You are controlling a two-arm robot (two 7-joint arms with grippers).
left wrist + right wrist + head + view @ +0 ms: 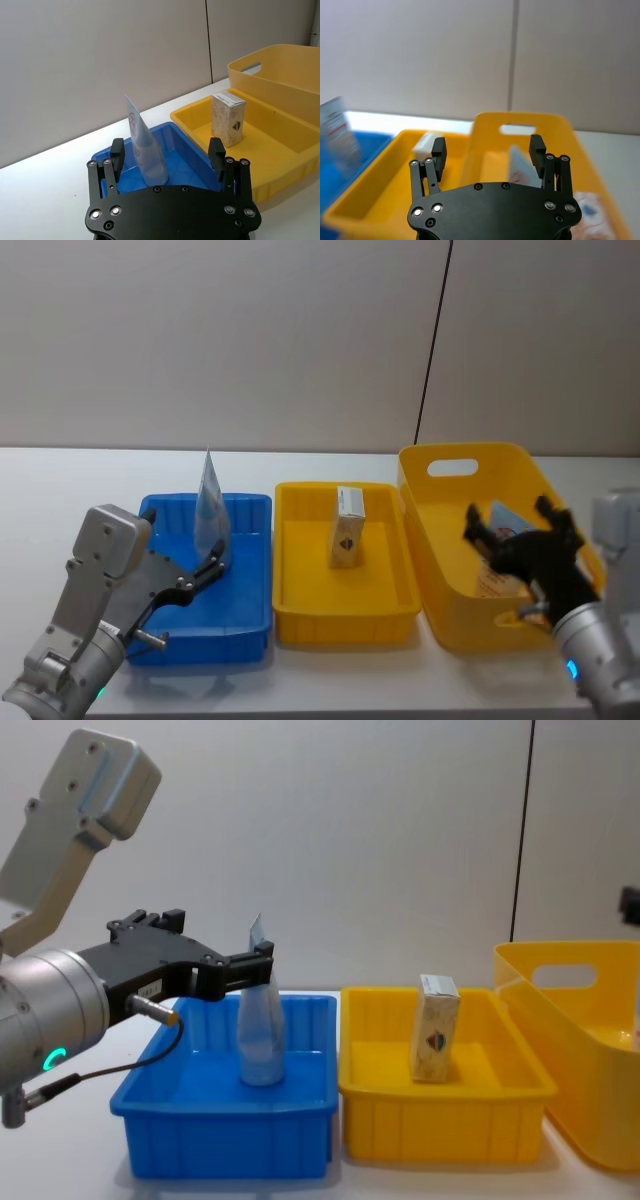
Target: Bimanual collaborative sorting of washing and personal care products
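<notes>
One tube (145,150) stands upright between the left gripper's (167,155) spread fingers (216,151)

The right arm's black pincer (489,150) hangs with fingers spread over a tall yellow plastic bin with a handle slot (530,122). A pale-blue tube (520,167), seemingly, leans inside. Beside it lies a shallow yellow plastic tray (385,170) holding a cream carton (424,144).

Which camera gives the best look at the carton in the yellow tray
The left wrist view: the carton stands upright there, large and unblocked. The chest view shows its emblem side, smaller. The head view shows it from above. The right wrist view catches only a blurred corner.
</notes>
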